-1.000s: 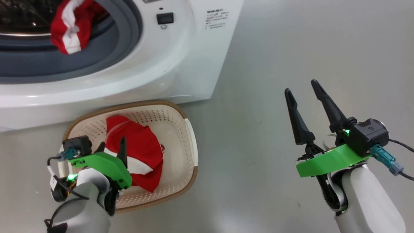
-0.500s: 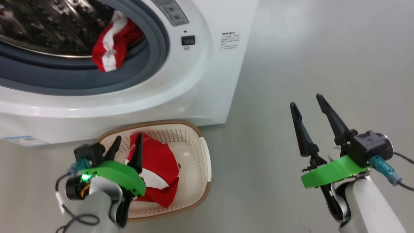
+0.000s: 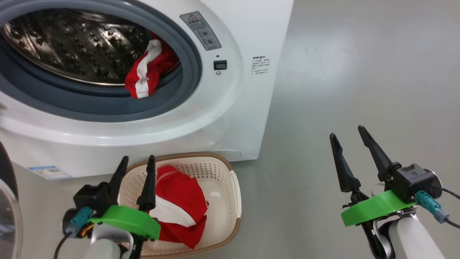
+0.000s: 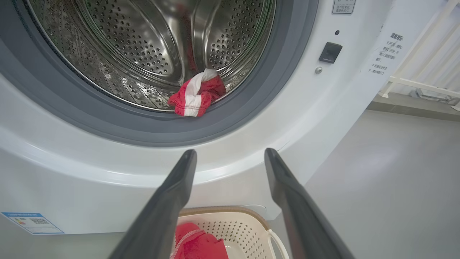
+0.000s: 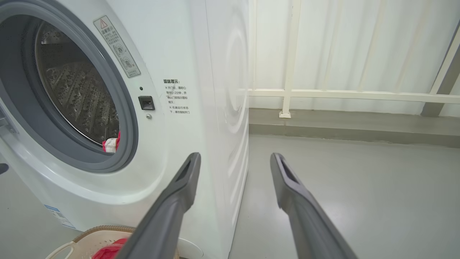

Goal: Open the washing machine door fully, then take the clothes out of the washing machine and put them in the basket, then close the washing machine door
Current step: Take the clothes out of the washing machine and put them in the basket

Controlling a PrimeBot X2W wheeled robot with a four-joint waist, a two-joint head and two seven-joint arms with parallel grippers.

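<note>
At far left, washing machine (image 3: 230, 108) with door (image 3: 7, 201) standing open, just a sliver of black rim and clear glass at the left edge of the head view. Inside the perforated steel drum (image 3: 72, 46): one red-and-white garment (image 3: 149, 72), bunched at the right of the opening, draped over the drum lip and touching the grey gasket (image 3: 107, 104). On the floor (image 3: 341, 72) just in front of the machine, below the right side of the opening: basket (image 3: 235, 190), cream with a brown rim, holding a second red garment (image 3: 183, 201) with a white stripe, heaped toward its left half, pale basket bottom showing at the right. Left hand (image 3: 138, 158) above the basket's left rim, fingers moderately parted, empty, pointing toward the machine front. Right hand (image 3: 346, 132) well off to the right over bare floor, fingers likewise parted, gripping nothing, aimed past the machine's right corner.
</note>
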